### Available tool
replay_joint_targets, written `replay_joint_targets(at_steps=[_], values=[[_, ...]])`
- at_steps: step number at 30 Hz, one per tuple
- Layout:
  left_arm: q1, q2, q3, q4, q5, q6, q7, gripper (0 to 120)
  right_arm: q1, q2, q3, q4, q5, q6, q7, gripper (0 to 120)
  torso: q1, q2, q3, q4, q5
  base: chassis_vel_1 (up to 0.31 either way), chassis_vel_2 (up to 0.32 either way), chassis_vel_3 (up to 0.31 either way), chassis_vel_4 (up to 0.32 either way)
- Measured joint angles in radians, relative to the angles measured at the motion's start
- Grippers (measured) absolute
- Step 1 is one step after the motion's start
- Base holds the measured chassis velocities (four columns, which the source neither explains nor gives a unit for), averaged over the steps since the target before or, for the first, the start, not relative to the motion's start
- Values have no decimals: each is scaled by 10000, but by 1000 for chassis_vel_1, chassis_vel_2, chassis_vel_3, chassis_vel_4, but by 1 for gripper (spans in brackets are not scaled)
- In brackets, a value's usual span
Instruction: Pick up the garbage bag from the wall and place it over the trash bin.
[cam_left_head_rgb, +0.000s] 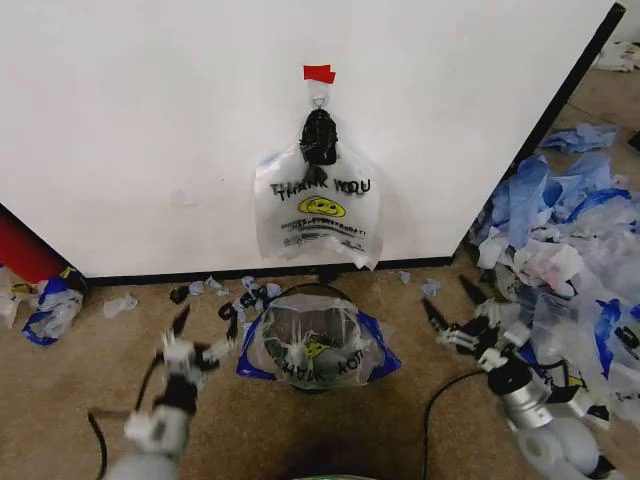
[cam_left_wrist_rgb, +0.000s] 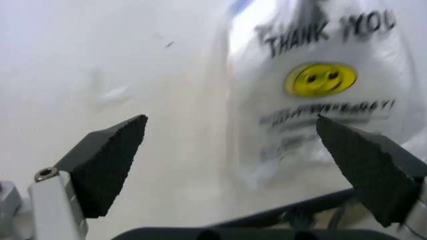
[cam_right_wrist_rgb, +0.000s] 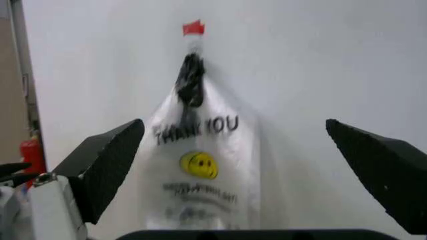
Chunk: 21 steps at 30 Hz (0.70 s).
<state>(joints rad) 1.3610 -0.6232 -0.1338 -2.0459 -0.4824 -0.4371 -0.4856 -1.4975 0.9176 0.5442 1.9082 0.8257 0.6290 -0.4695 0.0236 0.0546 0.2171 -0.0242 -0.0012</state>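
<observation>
The garbage bag (cam_left_head_rgb: 318, 205), see-through with "THANK YOU" lettering and a yellow smiley, hangs from a hook under red tape (cam_left_head_rgb: 318, 73) on the white wall (cam_left_head_rgb: 150, 120). Its top is bunched into a black knot. Below it on the floor stands the trash bin (cam_left_head_rgb: 310, 292), with another smiley bag stretched over its mouth. My left gripper (cam_left_head_rgb: 206, 325) is open, low and left of the bin. My right gripper (cam_left_head_rgb: 450, 303) is open to the bin's right. Both wrist views face the hanging garbage bag (cam_left_wrist_rgb: 320, 80) (cam_right_wrist_rgb: 200, 165) between open fingers, well short of it.
A heap of blue and clear plastic bags (cam_left_head_rgb: 570, 220) covers the floor on the right. Plastic scraps (cam_left_head_rgb: 230, 295) lie along the wall's foot. At the far left are a red object (cam_left_head_rgb: 25, 250) and more bags (cam_left_head_rgb: 45, 305). A black cable (cam_left_head_rgb: 440, 400) runs over the carpet.
</observation>
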Motion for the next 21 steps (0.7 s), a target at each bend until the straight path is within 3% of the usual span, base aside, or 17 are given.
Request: replay_joint_targets(at_steps=[1, 4, 5, 6, 8, 12, 14, 18, 21], values=[[0, 0, 0, 0, 0, 0, 0, 100, 0, 0, 0, 0, 0, 0, 0, 100, 0, 0, 0, 0, 0, 0, 0, 0, 0], [-1025, 1104, 209, -210, -1125, 120, 539, 100, 199, 72, -6, 314, -138, -107, 363, 100, 0, 0, 0, -6, -4, 0, 0, 0, 0], [-1126, 1368, 197, -302, -1326, 120, 691, 100, 371, 15, -115, 366, -179, -174, 458, 100, 0, 0, 1, 17, 9, 0, 0, 0, 0], [-1311, 1637, 223, -367, -1601, 148, 913, 100, 454, -23, -156, 430, -232, -216, 531, 100, 0, 0, 0, 25, 14, 0, 0, 0, 0], [-1597, 2010, 258, -438, -2065, 282, 1325, 100, 521, -102, -184, 513, -286, -250, 655, 100, 0, 0, 0, 7, -12, 0, 0, 0, 0], [-2329, 2585, 638, -455, -3052, 591, 2212, 100, 474, -199, -61, 529, -300, -267, 761, 100, 0, 0, 0, 6, 8, 0, 0, 0, 0], [-2863, 2796, 972, -393, -3470, 755, 2783, 100, 378, -222, 146, 429, -300, -264, 760, 100, 0, 0, 0, 5, -6, 0, 0, 0, 0], [-3714, 2988, 1495, -215, -3909, 1014, 3537, 100, 201, -155, 486, 322, -276, -263, 750, 100, 0, 0, -1, 5, 4, 0, 0, 0, 0], [-5236, 2979, 2529, 182, -4601, 1325, 4246, 100, -33, 81, 872, 304, -256, -265, 745, 100, 0, 0, -1, 6, 1, 0, 0, 0, 0]])
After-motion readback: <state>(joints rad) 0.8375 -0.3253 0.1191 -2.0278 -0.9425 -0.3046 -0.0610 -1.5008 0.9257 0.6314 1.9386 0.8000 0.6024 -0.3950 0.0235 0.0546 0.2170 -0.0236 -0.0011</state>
